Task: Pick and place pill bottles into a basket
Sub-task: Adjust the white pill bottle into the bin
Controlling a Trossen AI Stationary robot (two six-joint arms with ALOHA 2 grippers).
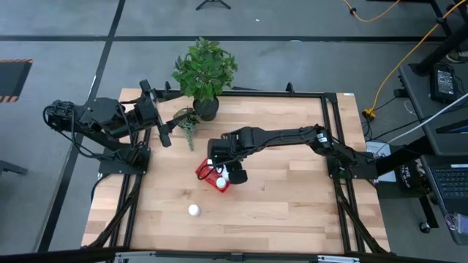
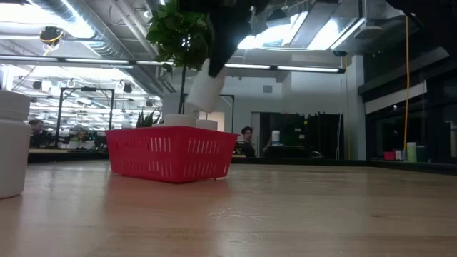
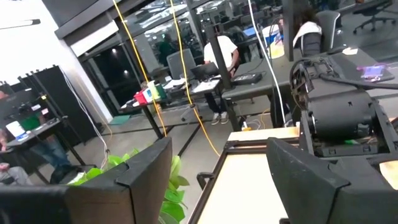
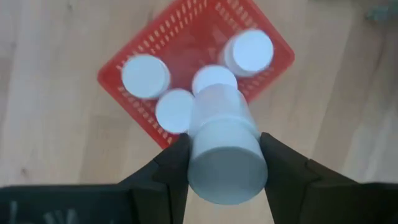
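R gripper [image 4: 224, 163] over basket [image 4: 134, 102] near table centre, fingers clamped on 1 bottle [image 4: 225, 149]. 4 bottles in. 1 loose [image 1: 194, 210] toward front edge. L gripper [image 3: 217, 180] wide, idle, back-left corner.

The basket [image 1: 208, 176] sits near the middle of the bench [image 1: 292, 197], with four bottles [image 4: 145, 75] standing in it. The right gripper [image 4: 221, 163] hangs just above the basket, its fingers [image 4: 171, 171] clamping a fifth bottle [image 4: 225, 149] from both sides. Another bottle [image 1: 194, 210] stands alone on the bench, nearer the front edge. A potted plant [image 1: 205, 71] stands at the back edge. The left gripper [image 1: 162, 128] waits over the bench's back-left part.
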